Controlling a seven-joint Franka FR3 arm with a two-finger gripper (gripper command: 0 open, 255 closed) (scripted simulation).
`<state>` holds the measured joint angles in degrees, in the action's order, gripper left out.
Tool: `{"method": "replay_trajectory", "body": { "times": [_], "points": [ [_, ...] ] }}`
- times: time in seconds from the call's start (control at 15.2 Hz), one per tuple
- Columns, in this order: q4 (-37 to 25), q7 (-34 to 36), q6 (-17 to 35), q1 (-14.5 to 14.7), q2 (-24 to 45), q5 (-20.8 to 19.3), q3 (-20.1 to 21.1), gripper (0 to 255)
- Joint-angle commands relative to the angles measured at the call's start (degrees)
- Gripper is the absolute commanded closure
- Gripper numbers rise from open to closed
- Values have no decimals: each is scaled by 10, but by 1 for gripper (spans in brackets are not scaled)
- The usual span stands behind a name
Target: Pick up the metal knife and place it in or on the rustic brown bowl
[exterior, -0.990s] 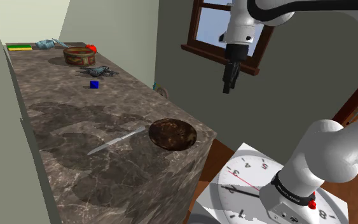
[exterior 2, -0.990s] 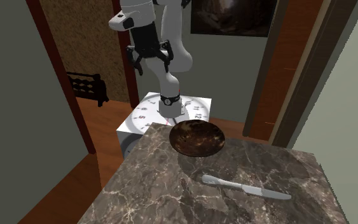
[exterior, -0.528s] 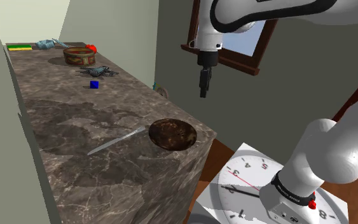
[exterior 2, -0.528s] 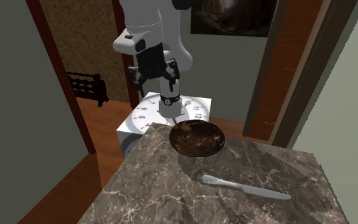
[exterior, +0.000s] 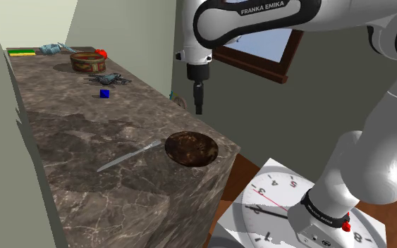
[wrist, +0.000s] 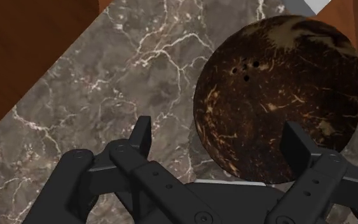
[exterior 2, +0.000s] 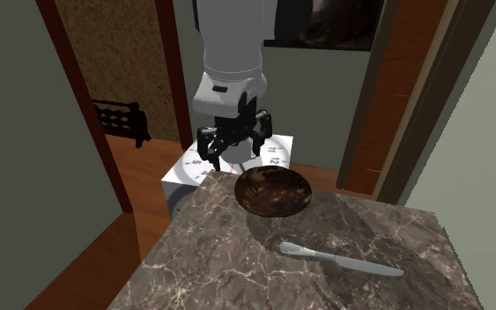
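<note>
Evidently nothing is done yet: the metal knife [exterior: 128,156] lies untouched, at the shoulder view's left of the brown bowl [exterior: 191,148]. The gripper [exterior: 199,106] hovers near the bowl, jaws wide and empty.

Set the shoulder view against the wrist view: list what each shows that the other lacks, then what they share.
The shoulder view adds the knife lying flat on the counter beside the bowl, a blue cube farther along, and the window behind the arm. The wrist view adds three small dark holes inside the bowl and the fingers standing apart, clasping nothing. Both share the brown bowl, the marbled counter and the black gripper above them.
</note>
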<state>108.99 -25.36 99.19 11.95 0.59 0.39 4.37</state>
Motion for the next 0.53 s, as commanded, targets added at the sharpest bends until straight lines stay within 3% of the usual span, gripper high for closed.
{"method": "replay_trajectory", "body": {
  "times": [0.0,0.46],
  "points": [
    [-33,-17,5,11,38,-11,11,0],
    [-157,-71,10,52,168,-57,44,0]
  ]
}}
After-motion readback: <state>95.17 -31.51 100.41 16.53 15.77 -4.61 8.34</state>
